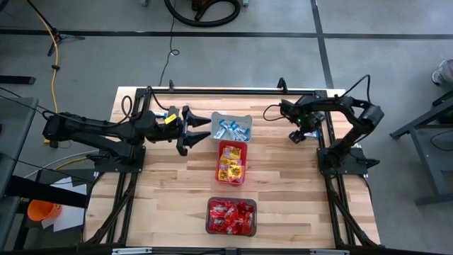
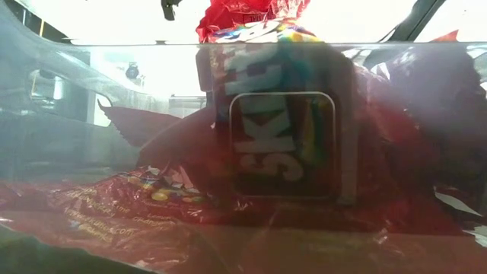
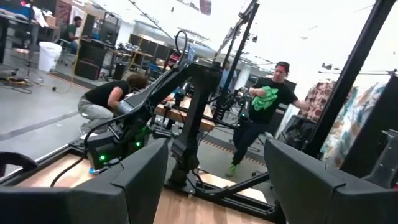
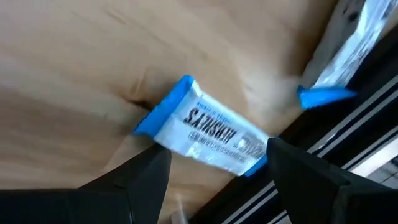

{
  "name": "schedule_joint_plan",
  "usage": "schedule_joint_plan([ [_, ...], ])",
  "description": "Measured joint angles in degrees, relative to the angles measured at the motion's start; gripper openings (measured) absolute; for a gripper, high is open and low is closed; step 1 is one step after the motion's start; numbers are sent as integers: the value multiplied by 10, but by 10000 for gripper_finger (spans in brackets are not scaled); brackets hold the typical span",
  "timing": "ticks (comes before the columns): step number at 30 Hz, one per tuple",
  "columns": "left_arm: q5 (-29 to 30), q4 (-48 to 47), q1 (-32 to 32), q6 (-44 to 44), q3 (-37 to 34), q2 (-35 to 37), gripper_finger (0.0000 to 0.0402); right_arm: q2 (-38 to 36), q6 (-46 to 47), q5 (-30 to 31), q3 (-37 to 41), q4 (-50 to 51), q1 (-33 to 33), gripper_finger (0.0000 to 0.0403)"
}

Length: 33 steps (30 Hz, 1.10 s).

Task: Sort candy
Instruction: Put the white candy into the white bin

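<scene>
From my remote station I see the bench [image 1: 170,205] carrying three bins of candy [image 1: 231,216] down its middle. My left gripper [image 1: 199,130] hovers beside the far grey bin [image 1: 231,126], fingers wide; my right gripper [image 4: 214,165], fingers also wide, hangs over a blue-and-white packet [image 4: 202,127] at the far right edge.

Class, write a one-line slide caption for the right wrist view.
Open right end effector poised over a blue-and-white candy packet lying on the wooden table.
</scene>
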<state>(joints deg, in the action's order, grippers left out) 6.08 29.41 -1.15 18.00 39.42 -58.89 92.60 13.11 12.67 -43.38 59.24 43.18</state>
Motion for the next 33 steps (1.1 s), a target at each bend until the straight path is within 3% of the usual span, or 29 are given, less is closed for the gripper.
schedule_joint_plan([
  [9, 16, 0, 0, 5, 0, 0, 252, 53, -151, -7, -13, -10, -2, 259],
  [15, 21, 0, 0, 10, 0, 0, 252, 61, -193, -16, -15, -11, -2, 249],
  [19, 22, 0, 0, 10, 0, 0, 252, 62, -204, -25, -14, -11, -3, 181],
  [24, 22, 0, 0, 10, 0, 0, 252, 62, -181, -33, -15, -1, -3, 30],
  [29, 22, 4, 0, 8, 0, 0, 252, 51, -184, -37, -43, 30, -22, 32],
  [33, 22, 6, 0, -17, 1, 13, 252, -5, -176, -52, -93, 74, -46, 5],
])
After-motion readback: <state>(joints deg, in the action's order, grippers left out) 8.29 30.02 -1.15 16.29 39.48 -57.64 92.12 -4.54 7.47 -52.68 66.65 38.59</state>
